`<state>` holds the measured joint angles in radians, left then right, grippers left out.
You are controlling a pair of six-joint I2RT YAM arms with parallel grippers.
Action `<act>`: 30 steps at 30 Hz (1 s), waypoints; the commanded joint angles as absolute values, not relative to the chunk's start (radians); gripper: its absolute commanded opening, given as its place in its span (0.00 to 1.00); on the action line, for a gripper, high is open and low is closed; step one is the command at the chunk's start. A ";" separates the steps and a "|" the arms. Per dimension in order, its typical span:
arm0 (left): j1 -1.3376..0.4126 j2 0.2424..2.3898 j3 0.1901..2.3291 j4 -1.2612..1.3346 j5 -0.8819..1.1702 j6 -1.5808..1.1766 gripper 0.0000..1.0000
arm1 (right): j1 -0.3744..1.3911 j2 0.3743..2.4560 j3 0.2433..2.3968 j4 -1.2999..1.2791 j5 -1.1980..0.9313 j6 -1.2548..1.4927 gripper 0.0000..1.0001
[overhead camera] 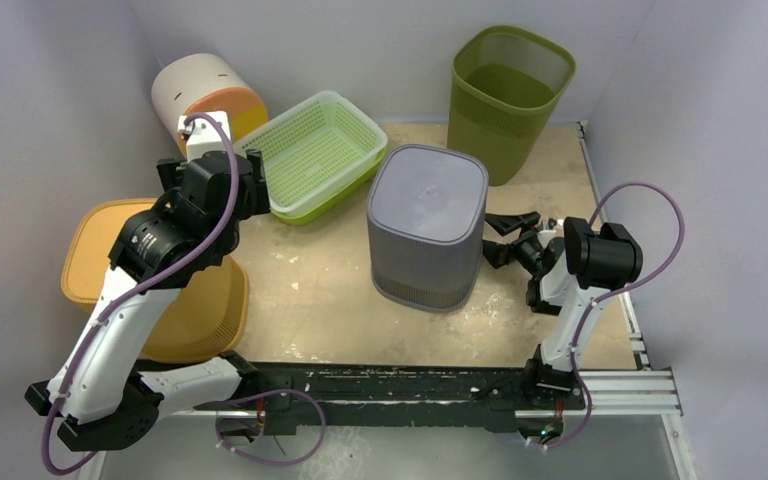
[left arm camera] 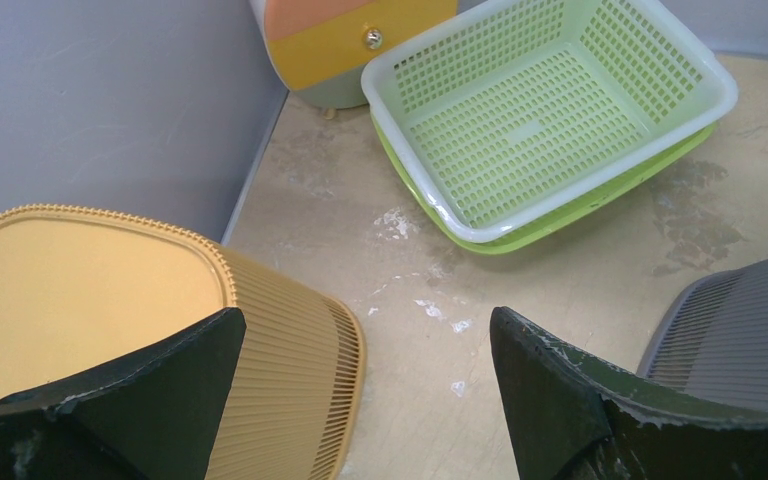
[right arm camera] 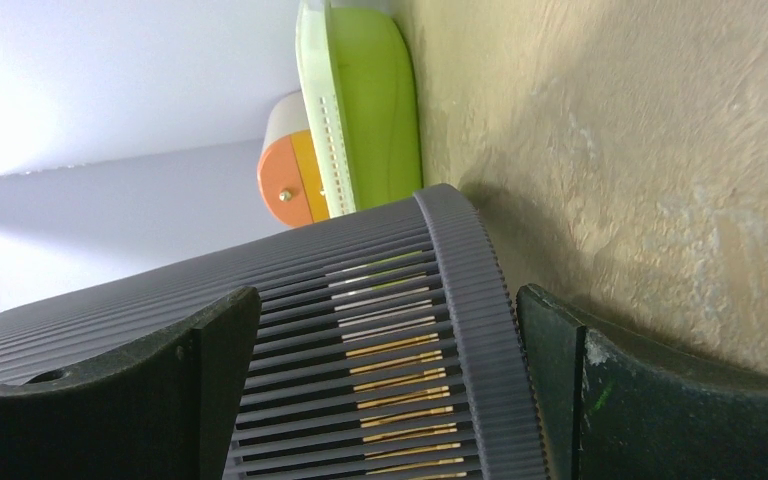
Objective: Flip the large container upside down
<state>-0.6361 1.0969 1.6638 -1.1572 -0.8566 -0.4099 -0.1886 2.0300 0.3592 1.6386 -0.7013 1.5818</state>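
Note:
The large grey slatted container (overhead camera: pixel 427 225) stands at the middle of the table with its closed base up and its rim down. My right gripper (overhead camera: pixel 500 238) is open just to its right, turned on its side. In the right wrist view (right arm camera: pixel 390 390) the container's wall and rim band (right arm camera: pixel 360 300) fill the gap between the fingers. My left gripper (overhead camera: pixel 257 185) is open and empty above the table. In the left wrist view (left arm camera: pixel 365 400) the grey container (left arm camera: pixel 740 320) is at the right edge.
A yellow slatted container (overhead camera: pixel 160 280) stands upside down at the left, under my left arm. A light green basket (overhead camera: pixel 315 150) lies behind the grey container. An olive bin (overhead camera: pixel 508 95) stands upright at the back right. A white and orange drum (overhead camera: pixel 205 95) is at the back left.

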 commanded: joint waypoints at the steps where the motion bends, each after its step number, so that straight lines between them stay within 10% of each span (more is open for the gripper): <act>1: -0.638 1.104 1.661 -1.114 -0.869 -0.405 0.90 | -0.214 2.012 0.385 1.973 -0.664 1.581 1.00; 14: -0.638 1.115 1.631 -1.072 -0.857 -0.395 0.90 | -0.215 1.485 0.659 0.699 -0.426 0.877 1.00; 30: -0.638 1.086 1.572 -1.022 -0.824 -0.410 0.90 | -0.179 1.075 0.733 0.314 -0.230 0.601 1.00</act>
<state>-0.6361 1.1156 1.6032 -1.0851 -0.8387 -0.4072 -0.2066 1.2514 0.6193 0.4488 -0.3210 0.7441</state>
